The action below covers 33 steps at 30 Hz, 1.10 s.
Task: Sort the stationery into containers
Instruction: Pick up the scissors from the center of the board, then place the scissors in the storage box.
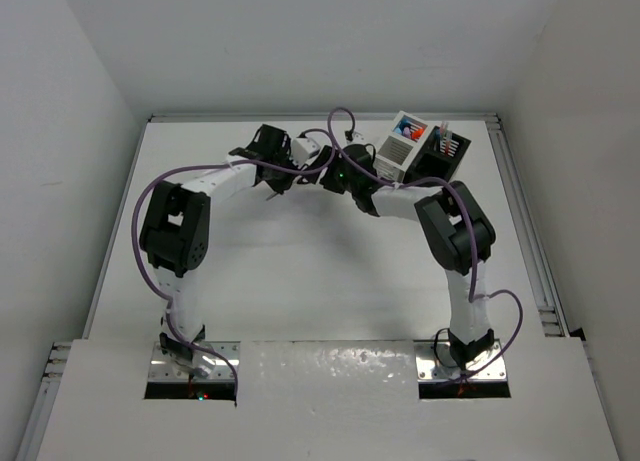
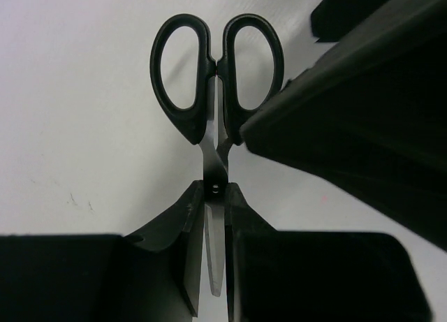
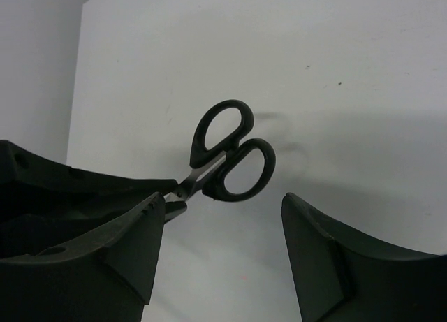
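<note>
In the left wrist view my left gripper [image 2: 216, 188] is shut on the blades of a small pair of black-handled scissors [image 2: 213, 77], whose loops point away over the white table. The right wrist view shows the same scissors [image 3: 227, 154] sticking out of the left gripper's fingers [image 3: 84, 189]. My right gripper [image 3: 222, 200] stands open just beside the loops, with nothing between its fingers. One of its fingers [image 2: 349, 112] shows dark to the right of the handles. Both grippers meet at the far middle of the table, left gripper [image 1: 285, 166] and right gripper [image 1: 335, 169].
Two containers stand at the far right: a white box [image 1: 403, 146] with coloured pieces in it and a black box [image 1: 445, 156] with pens upright. The table's back edge [image 1: 320, 118] runs just behind the grippers. Purple cables loop over both arms.
</note>
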Tool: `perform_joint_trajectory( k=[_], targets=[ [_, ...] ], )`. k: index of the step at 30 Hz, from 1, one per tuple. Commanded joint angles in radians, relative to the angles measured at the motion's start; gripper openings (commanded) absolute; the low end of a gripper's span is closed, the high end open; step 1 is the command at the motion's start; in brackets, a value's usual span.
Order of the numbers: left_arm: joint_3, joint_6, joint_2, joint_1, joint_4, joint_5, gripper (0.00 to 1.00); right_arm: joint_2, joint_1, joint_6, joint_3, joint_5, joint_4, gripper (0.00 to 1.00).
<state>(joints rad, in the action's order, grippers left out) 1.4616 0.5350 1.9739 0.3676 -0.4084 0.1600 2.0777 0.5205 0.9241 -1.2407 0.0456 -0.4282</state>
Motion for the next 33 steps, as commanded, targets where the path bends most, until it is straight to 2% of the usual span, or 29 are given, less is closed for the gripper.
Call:
perform_joint_trajectory(
  k=[1, 12, 14, 15, 17, 18, 20, 21, 25, 26, 27, 28, 29, 30, 33],
  targets=[
    [0.055, -0.039, -0.063, 0.014, -0.012, 0.045, 0.0, 0.033, -0.005, 0.041, -0.051, 0.023, -0.076, 0.66],
    [0.092, -0.105, -0.072, 0.033, -0.041, 0.101, 0.0, 0.078, -0.022, 0.123, -0.054, -0.027, -0.173, 0.65],
    [0.095, -0.11, -0.072, 0.039, -0.043, 0.108, 0.0, 0.088, -0.027, 0.139, -0.052, -0.03, -0.208, 0.62],
    [0.095, -0.113, -0.073, 0.039, -0.046, 0.11, 0.0, 0.091, -0.025, 0.14, -0.052, -0.03, -0.222, 0.59],
    [0.098, -0.122, -0.072, 0.04, -0.044, 0.118, 0.0, 0.102, -0.027, 0.148, -0.062, -0.023, -0.26, 0.45],
    [0.1, -0.127, -0.072, 0.044, -0.043, 0.121, 0.0, 0.105, -0.025, 0.151, -0.063, -0.021, -0.268, 0.29],
    [0.109, -0.135, -0.07, 0.045, -0.046, 0.125, 0.0, 0.107, -0.025, 0.156, -0.065, -0.021, -0.279, 0.16],
    [0.118, -0.138, -0.072, 0.047, -0.047, 0.128, 0.0, 0.104, -0.027, 0.154, -0.062, -0.024, -0.285, 0.02],
    [0.164, -0.171, -0.072, 0.045, -0.069, 0.115, 0.0, 0.062, -0.027, 0.127, -0.005, -0.035, -0.346, 0.0],
    [0.181, -0.202, -0.07, 0.042, -0.076, 0.101, 0.08, 0.045, -0.027, 0.115, 0.012, -0.039, -0.359, 0.0],
    [0.199, -0.216, -0.072, 0.037, -0.104, 0.09, 0.25, 0.001, -0.027, 0.102, 0.023, -0.041, -0.375, 0.0],
    [0.248, -0.245, -0.07, 0.022, -0.146, 0.079, 0.6, -0.028, -0.027, 0.054, 0.038, -0.044, -0.374, 0.0],
    [0.275, -0.263, -0.072, 0.008, -0.147, 0.078, 0.74, -0.057, -0.03, 0.024, 0.043, -0.044, -0.371, 0.0],
    [0.33, -0.277, -0.075, -0.007, -0.192, 0.091, 0.99, -0.118, -0.03, -0.054, 0.049, -0.044, -0.357, 0.0],
    [0.414, -0.349, -0.09, -0.077, -0.274, 0.11, 1.0, -0.244, -0.071, -0.212, 0.052, -0.068, -0.307, 0.0]
  ],
)
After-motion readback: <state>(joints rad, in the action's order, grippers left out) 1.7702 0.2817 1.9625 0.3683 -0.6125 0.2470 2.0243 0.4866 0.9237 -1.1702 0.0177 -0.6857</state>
